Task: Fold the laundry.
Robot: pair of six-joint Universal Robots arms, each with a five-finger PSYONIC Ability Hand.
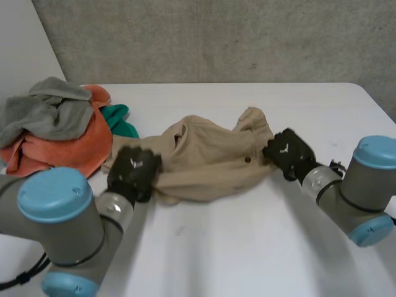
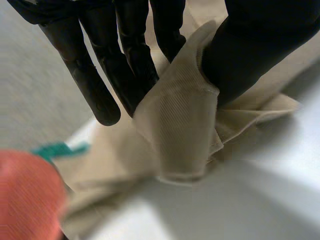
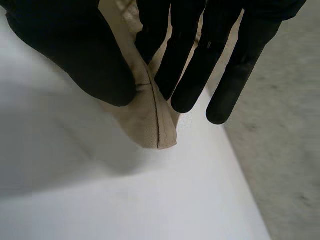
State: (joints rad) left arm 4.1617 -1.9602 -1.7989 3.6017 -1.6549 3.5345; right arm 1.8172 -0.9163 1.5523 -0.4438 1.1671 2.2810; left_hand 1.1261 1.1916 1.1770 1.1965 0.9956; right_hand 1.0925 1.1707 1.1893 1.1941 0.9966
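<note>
We judge the tan garment [image 1: 210, 158] soft, light and floppy, so opposite edges suit best; our left hand [image 1: 133, 170] and right hand [image 1: 288, 151] each pinch 1 edge there.

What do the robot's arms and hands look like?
The left arm and right arm are fat grey tubes with round light-blue caps. The left robot hand and right robot hand are black, with long fingers, a thick thumb and a small white mark on the back.

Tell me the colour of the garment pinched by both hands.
The garment is plain beige, seen best in the head view.
</note>
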